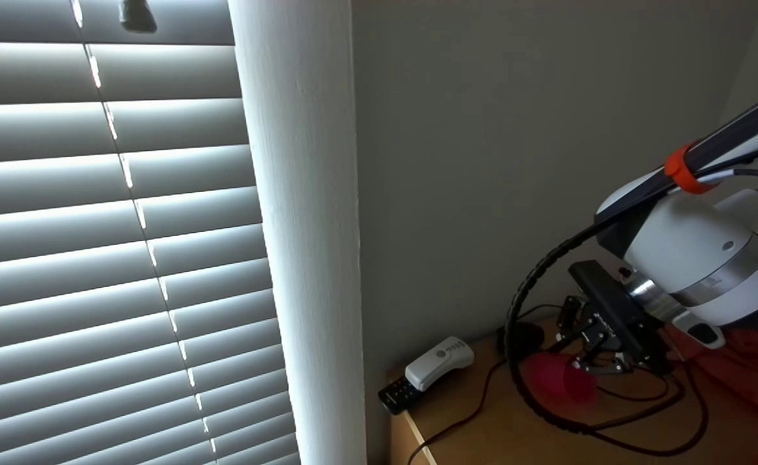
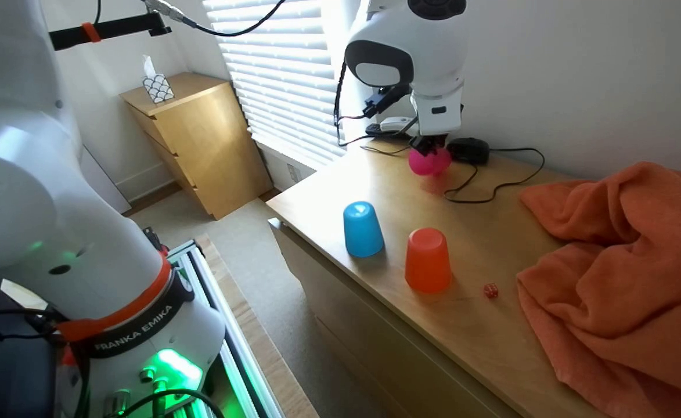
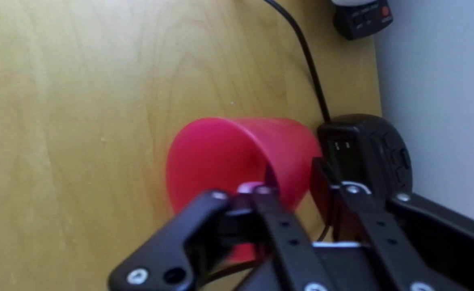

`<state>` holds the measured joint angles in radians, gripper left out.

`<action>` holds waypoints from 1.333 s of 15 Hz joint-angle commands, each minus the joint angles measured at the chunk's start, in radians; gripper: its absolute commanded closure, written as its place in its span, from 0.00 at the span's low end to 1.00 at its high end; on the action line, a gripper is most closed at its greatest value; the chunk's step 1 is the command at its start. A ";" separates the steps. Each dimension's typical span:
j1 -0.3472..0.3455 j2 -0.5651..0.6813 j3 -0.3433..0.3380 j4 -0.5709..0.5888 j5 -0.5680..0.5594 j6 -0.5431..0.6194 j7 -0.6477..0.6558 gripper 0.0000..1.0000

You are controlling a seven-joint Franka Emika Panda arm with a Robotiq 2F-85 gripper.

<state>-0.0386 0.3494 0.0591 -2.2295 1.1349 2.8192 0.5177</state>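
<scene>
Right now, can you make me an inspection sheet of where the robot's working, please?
Surface: wooden top, pale, with visible grain.
Main thing: pink cup, tipped sideways.
Clutter: blue cup and orange cup, upside down; red die; orange cloth, crumpled; black gadget beside the pink cup; white remote overlapping black remote.
Claw: fingers apart, one reaching inside the pink cup, one outside.
Cables: black cable meets the gadget; thicker black cable loops near the claw.
Surroundings: wall, window blinds, tissue box on wooden cabinet.
</scene>
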 commanded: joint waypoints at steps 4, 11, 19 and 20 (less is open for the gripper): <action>0.031 -0.055 -0.101 -0.045 -0.116 -0.199 0.186 0.99; 0.124 -0.021 -0.157 -0.003 -0.459 -0.226 0.646 0.99; 0.172 0.035 -0.165 0.109 -0.861 -0.352 1.051 0.80; 0.171 0.043 -0.162 0.124 -0.884 -0.376 1.073 0.70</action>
<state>0.1193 0.3631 -0.0888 -2.1576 0.3372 2.5145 1.4986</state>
